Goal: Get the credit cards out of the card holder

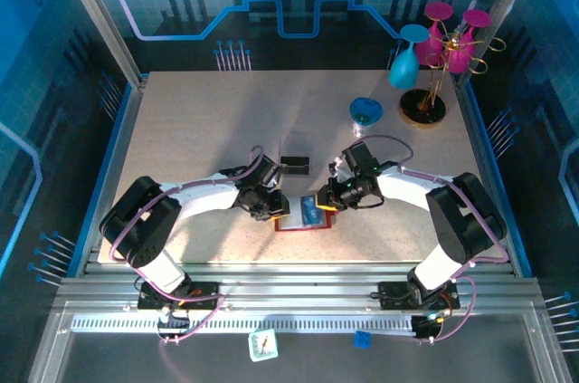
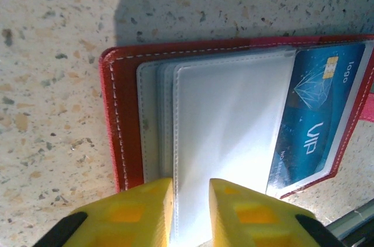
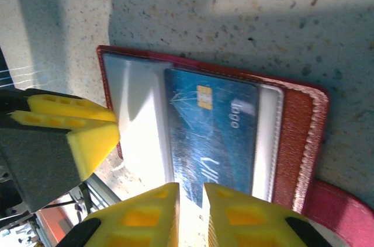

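Holder (image 2: 120, 112) lies open and flat on the bench (image 1: 208, 120), near the front edge, between the two arms. Clear sleeves fan over the red cover. The tab (image 3: 342, 212) sticks out on the right arm's side.

Blue card (image 3: 213, 136) is inside the holder, seen through clear plastic. Glare hides the sleeve mouth, so I cannot tell how far out the card is. Black card (image 1: 294, 164) lies loose on the bench just beyond the holder. Judged out already.

Left gripper (image 2: 191, 212): jaws a little apart, straddling the edge of the empty top sleeve (image 2: 234, 142). No clamp seen.
Right gripper (image 3: 191, 215): narrow gap between the jaws, at one edge of the blue card. Not pinching it as far as the view shows.

Step in hand (judgement): draw out the blue card.

How to do it well:
- Left holds the sleeve or cover down first, so the holder cannot slide.
- Right takes the bare card edge only. Catching sleeve plastic with it would drag the whole holder.
- Pull flat and low, along the sleeve, slowly.
- If the holder moves, stop and pin it again.
- Set the card down beside the black card, well off the holder.
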